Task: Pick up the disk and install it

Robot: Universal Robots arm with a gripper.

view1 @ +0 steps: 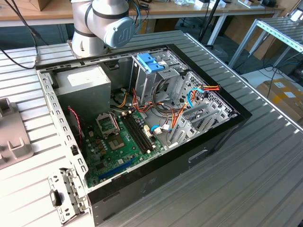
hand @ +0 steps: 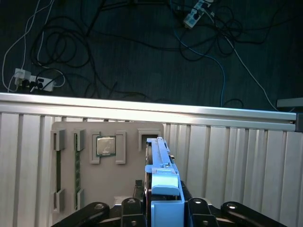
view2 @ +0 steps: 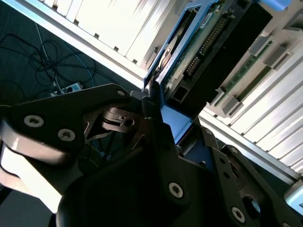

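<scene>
Closed narrow on the disk (hand: pixel 161 170), going by the first wrist view: gripper (hand: pixel 163 215) set astride the blue end tab, one dark linkage to either side, no gap to be seen between pads and rails. Judged a real hold, not a hover

Straight ahead of the hand, running away from the palm: long axis of the disk in line with the fingers, drive stood on edge, thin side up toward the wrist, bright blue rail along that edge

Far end down at a slot in the grey tray (hand: pixel 85 189). Cannot tell whether seated in that slot or lifted just clear of it

On the same tray, off to one side of the fingers: a processor chip (hand: pixel 105 145) in its recess, and beyond it thin green strips (hand: pixel 57 165) in narrow holders, likely memory sticks

In the second wrist view, closer in: one of the fingers (view2: pixel 156 137) hard against the blue rail; past the fingertips, the green board face, a row of connector pins, then the black body

Under the tray, a slatted aluminium table (hand: pixel 236 161); past its edge, ahead of the hand, dark floor with loose cables (hand: pixel 142 52)

In the exterior view: open computer case (view1: pixel 142 182), drive cage (view1: pixel 165 71) topped by a pale-blue latch (view1: pixel 149 61). Bearing from hand to cage not to be told from these views
</scene>
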